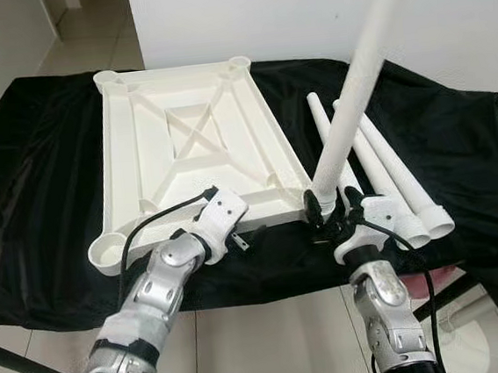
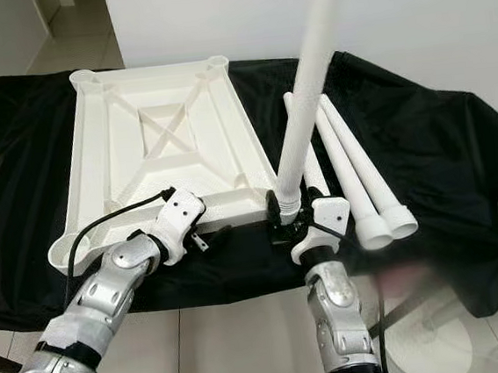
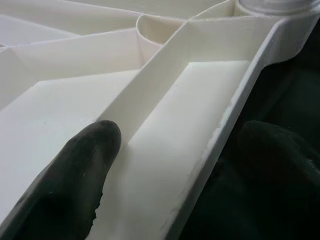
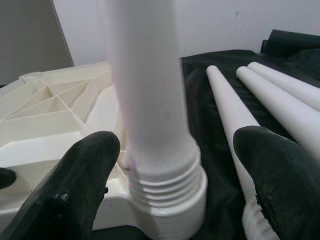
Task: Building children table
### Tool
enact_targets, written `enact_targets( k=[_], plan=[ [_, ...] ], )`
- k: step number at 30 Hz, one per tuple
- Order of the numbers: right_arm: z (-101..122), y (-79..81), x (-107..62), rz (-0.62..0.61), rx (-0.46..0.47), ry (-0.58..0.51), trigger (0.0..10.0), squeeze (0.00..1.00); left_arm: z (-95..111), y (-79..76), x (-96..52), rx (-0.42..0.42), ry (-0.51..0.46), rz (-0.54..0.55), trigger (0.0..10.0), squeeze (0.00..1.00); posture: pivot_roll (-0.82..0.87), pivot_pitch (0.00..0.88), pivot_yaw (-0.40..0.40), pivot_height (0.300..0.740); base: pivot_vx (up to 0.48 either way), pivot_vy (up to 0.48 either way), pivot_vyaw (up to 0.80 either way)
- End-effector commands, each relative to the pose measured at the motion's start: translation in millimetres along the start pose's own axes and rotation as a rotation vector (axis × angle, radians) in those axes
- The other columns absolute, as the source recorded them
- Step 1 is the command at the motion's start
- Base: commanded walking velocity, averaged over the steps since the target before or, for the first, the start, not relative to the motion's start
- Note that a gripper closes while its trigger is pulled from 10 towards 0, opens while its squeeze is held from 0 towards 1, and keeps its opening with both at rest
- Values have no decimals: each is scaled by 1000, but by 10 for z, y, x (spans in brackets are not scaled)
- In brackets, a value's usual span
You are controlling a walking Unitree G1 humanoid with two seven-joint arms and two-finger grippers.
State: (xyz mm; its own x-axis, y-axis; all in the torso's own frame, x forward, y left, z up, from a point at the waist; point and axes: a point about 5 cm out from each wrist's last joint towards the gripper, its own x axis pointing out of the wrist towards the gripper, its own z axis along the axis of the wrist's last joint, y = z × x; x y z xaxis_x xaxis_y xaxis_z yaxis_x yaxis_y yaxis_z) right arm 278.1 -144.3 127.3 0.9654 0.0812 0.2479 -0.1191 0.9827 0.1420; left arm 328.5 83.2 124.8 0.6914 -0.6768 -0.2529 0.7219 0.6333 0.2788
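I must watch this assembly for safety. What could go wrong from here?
1. The leg stands tilted in the corner socket, thread still showing; it may cross-thread or topple.
2. The right tool has its fingers apart around the leg, so it may slip.
3. The tabletop lies near the table edge, steadied by the left tool; pushing may slide it off.

Head views look down; wrist views close on tabletop (image 1: 191, 130).

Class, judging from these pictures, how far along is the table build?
Done: none fully. In hand: one leg stands in the near right corner socket of the upturned tabletop, threads still showing; the right gripper is around its base, the left gripper straddles the near rim. Left: three spare legs lie on the black cloth.
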Motion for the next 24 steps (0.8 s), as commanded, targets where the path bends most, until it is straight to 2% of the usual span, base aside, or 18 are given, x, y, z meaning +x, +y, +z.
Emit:
enact_targets(
  k=[1, 5, 6, 7, 8, 24],
  plan=[
    [-11, -34, -43, -9, -4, 0, 10000, 0, -153, 118, -44, -52, 66, 177, 10000, 0, -11, 70, -30, 740, 0, 0, 0],
    [-12, -27, -47, -4, -1, -1, 10000, 0, -155, 139, -45, -67, 66, 186, 9922, 0, -12, 69, -28, 740, 0, 0, 0],
    [-13, -23, -44, -2, -2, -1, 10000, 0, -153, 147, -46, -70, 65, 187, 1725, 0, -13, 68, -28, 740, 0, 0, 0],
    [-13, -23, -44, -2, -2, -1, 10000, 0, -153, 147, -46, -70, 65, 187, 1725, 0, -13, 68, -28, 740, 0, 0, 0],
    [-15, -22, -42, 0, -2, 0, 10000, 0, -153, 154, -46, -75, 63, 186, 0, 0, -13, 68, -28, 740, 0, 0, 0],
    [-16, -55, -19, 11, -20, 5, 10000, 0, -204, 211, -61, -92, 92, 219, 0, 0, -17, 75, -34, 740, 0, 0, 0]
  ],
)
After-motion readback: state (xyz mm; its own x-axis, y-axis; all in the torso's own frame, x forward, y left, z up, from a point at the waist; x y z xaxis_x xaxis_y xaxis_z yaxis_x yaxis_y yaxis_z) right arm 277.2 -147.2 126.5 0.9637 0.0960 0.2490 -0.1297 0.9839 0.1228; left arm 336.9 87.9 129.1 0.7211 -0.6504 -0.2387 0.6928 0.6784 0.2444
